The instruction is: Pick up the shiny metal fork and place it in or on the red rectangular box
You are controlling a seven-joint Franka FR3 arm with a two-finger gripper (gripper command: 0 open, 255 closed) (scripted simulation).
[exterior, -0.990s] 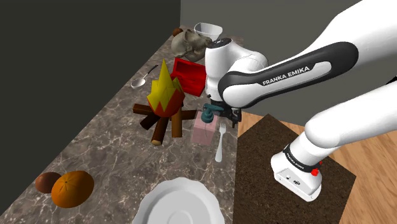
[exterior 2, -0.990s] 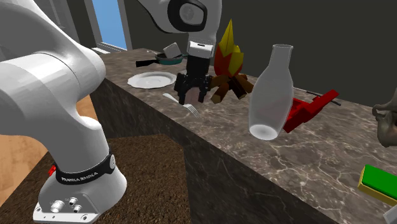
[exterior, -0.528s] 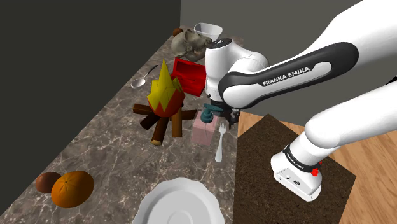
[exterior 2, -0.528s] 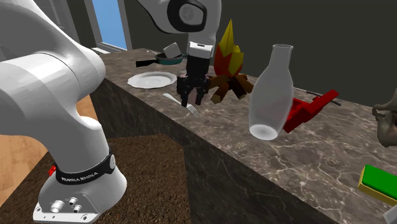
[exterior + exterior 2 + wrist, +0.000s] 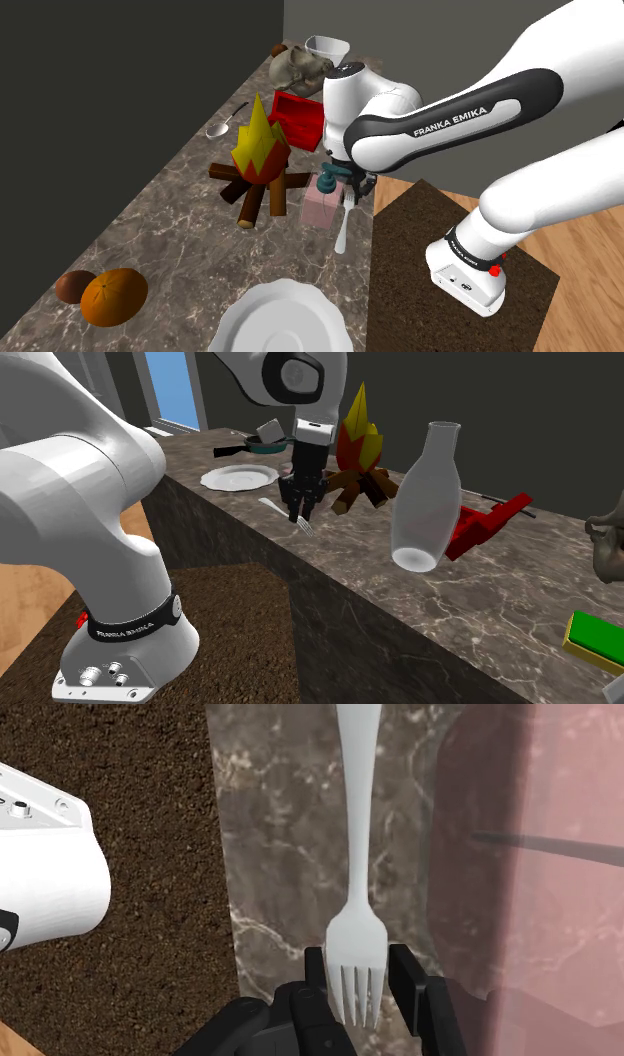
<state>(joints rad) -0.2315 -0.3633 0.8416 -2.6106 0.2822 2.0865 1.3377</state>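
The fork (image 5: pixel 358 854) is pale grey-white and lies on the marbled counter close to its edge. My gripper (image 5: pixel 360 992) is shut on its tine end, one black finger (image 5: pixel 316 976) on each side of the tines. In the shoulder view the gripper (image 5: pixel 349 196) stands over the fork (image 5: pixel 342 234), whose handle points toward the plate. The red rectangular box (image 5: pixel 297 118) sits farther back on the counter, beyond the arm's wrist. In the second exterior view the gripper (image 5: pixel 303 518) points straight down on the fork (image 5: pixel 272 506), and the red box (image 5: pixel 487 522) lies behind the clear bottle.
A pinkish clear bottle (image 5: pixel 322 205) stands right beside the gripper. A toy campfire (image 5: pixel 260 160) sits to the shoulder view's left of it. A white plate (image 5: pixel 280 320), an orange (image 5: pixel 113 296) and a spoon (image 5: pixel 225 125) also lie on the counter. The dark brown stand (image 5: pixel 450 300) borders the counter's edge.
The fingers have gone from wide apart to closed against the fork's tine end. The fork has shifted slightly on the counter; the arm has hardly moved.
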